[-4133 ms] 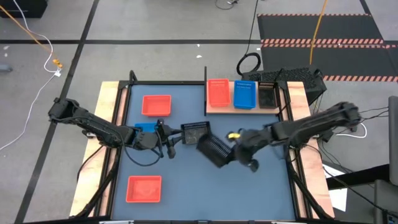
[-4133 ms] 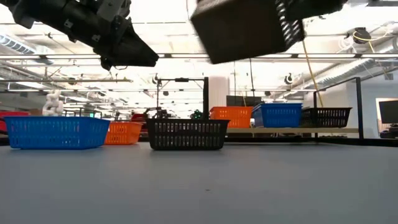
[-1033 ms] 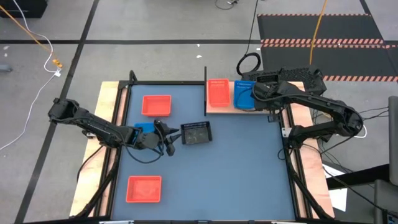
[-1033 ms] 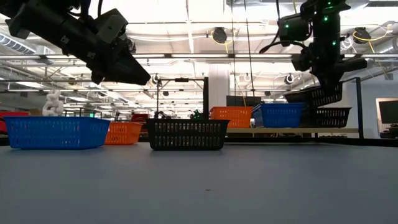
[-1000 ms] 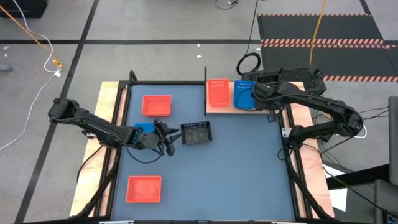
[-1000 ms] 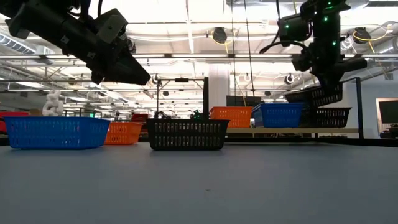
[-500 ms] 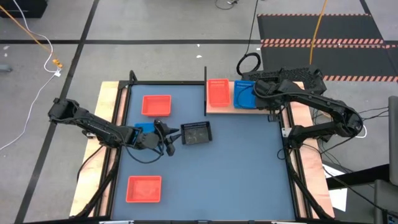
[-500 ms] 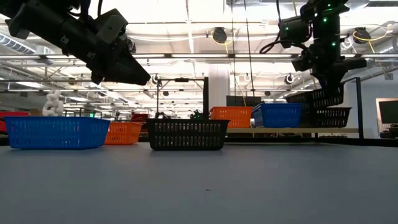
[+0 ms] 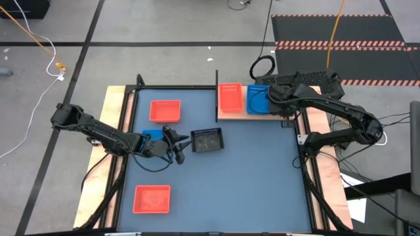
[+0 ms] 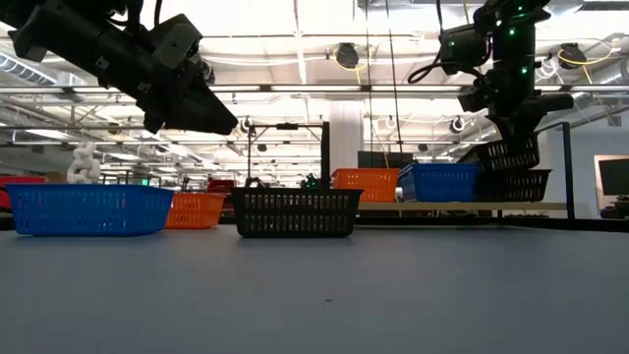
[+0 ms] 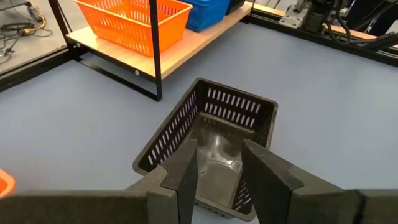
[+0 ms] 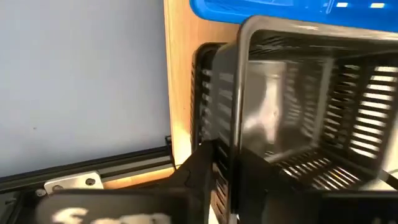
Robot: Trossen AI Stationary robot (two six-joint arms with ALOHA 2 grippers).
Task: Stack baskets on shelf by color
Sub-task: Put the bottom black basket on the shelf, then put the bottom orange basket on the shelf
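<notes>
Low view — the right gripper [image 10: 511, 133] holds a black basket [image 10: 508, 155] tilted over another [image 10: 511, 184] — it could jam crooked.

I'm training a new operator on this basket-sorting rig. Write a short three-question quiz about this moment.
1. True or false: the right gripper holds a black basket over the black one already on the shelf.
2. Which basket lies right ahead of the left gripper on the table? A) red B) blue C) black
3. Fill in: on the table, away from the shelf, lie ___ red baskets.

Key: 1 true; 2 C; 3 two
</notes>
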